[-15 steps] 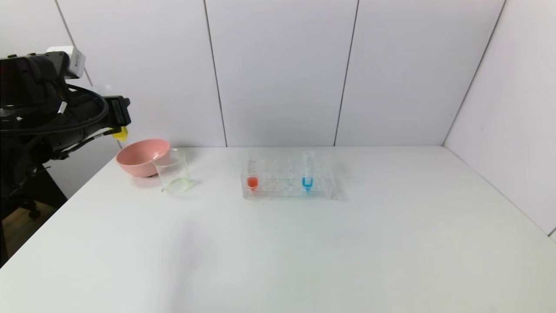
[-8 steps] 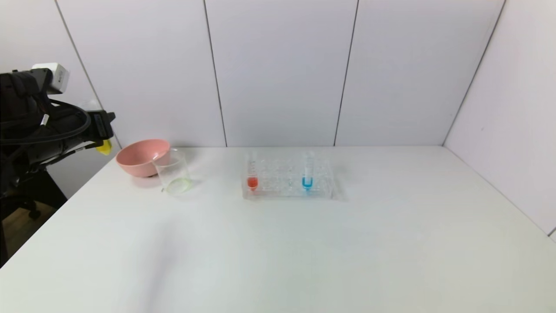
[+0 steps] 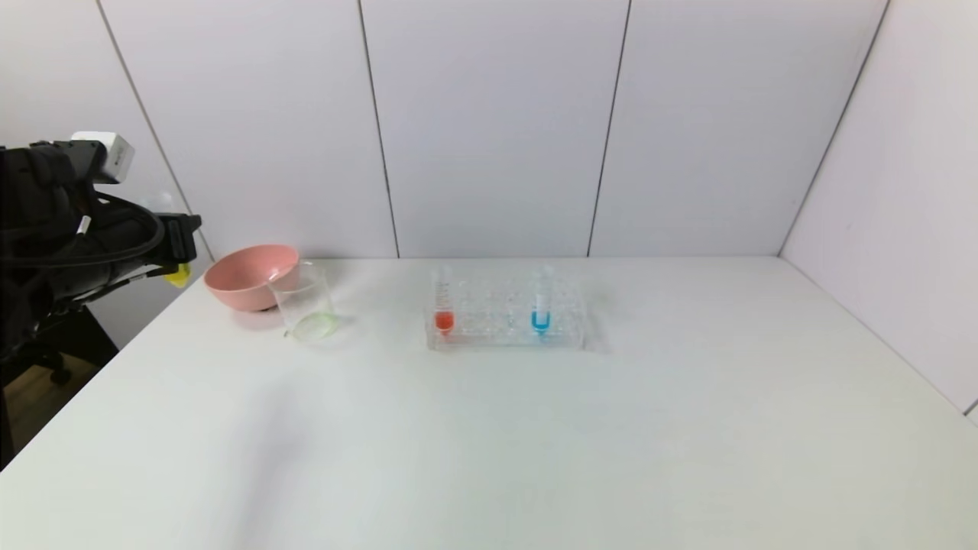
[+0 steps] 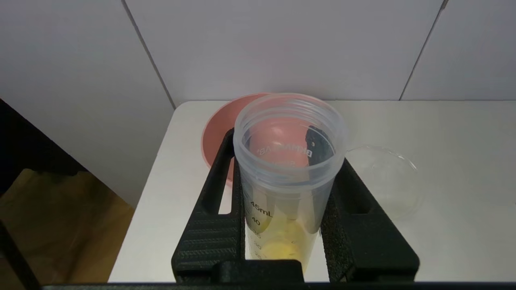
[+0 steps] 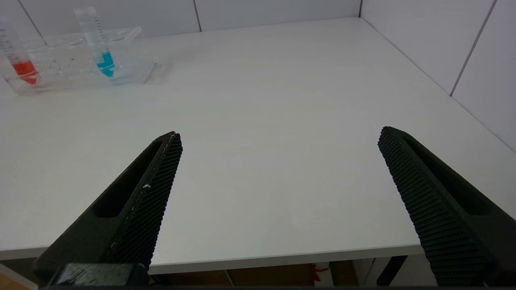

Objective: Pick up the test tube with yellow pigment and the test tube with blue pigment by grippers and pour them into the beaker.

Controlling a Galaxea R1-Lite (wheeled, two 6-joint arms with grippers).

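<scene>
A white tabletop [image 3: 535, 428] boxed in by pale wall panels carries the pink bowl [image 3: 250, 276] and the beaker [image 3: 304, 308] near its far left corner, with the clear tube rack [image 3: 506, 315] toward the middle of its far edge. Over the last second the left gripper [image 3: 180, 263] has drawn back off the tabletop's left edge and sunk a little, carrying the test tube with yellow pigment [image 4: 288, 177] away from above the bowl and beaker; its fingers are clamped on the tube's sides. The beaker bottom shows a faint yellow-green tint, but the yellow pour is still to come, as the yellow is still in the tube. The test tube with blue pigment [image 3: 541, 303] stands untouched in the rack beside the red-liquid tube [image 3: 443, 303], so blue is the likely target after the yellow pour. The right gripper [image 5: 278, 193] hangs at the near edge, jaws wide apart, holding nothing
</scene>
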